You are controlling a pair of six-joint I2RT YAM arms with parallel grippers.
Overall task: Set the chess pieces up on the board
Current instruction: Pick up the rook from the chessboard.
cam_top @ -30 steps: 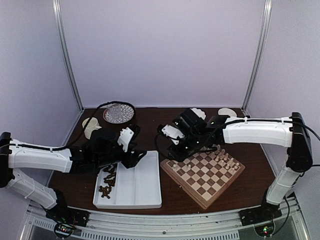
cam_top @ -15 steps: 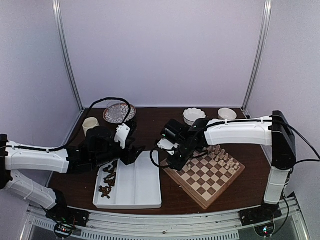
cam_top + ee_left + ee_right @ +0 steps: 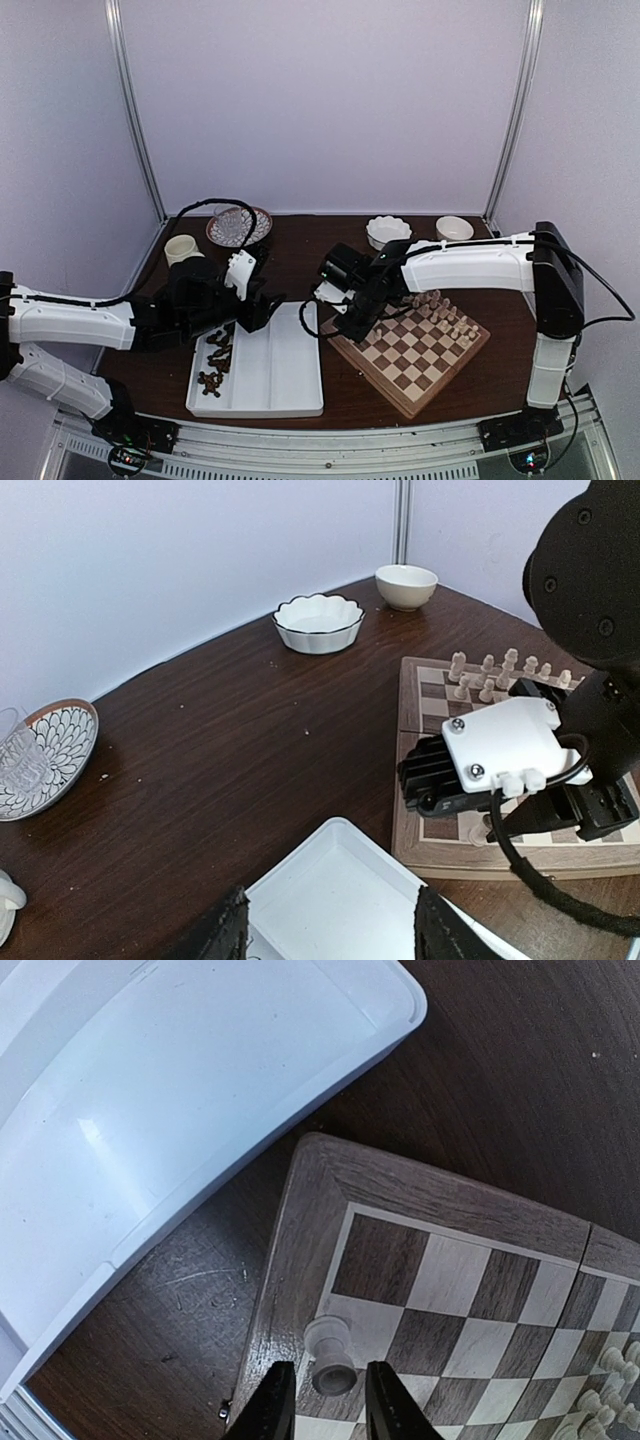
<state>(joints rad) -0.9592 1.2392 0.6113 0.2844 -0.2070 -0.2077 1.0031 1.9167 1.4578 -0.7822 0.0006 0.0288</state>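
The board [image 3: 410, 350] lies right of centre, with several cream chess pieces [image 3: 445, 312] standing along its far right side. My right gripper [image 3: 350, 325] hangs over the board's left corner. In the right wrist view its fingers flank one pale piece [image 3: 330, 1358] standing on a light square near the rim [image 3: 300, 1250]; thin gaps show on both sides. My left gripper [image 3: 262, 312] hovers open over the far corner of the white tray [image 3: 340, 890], nothing between its fingers [image 3: 445, 935]. Dark pieces [image 3: 213, 362] lie in the tray's left compartment.
The white tray [image 3: 270, 385] sits just left of the board, its corner close to the right gripper. At the back stand a patterned plate [image 3: 238, 226], a cream cup [image 3: 181, 248], a scalloped bowl [image 3: 387, 231] and a small bowl [image 3: 455, 228].
My right arm came down over the board's left corner, and its jaws narrowed around the pale piece. The left arm barely shifted.
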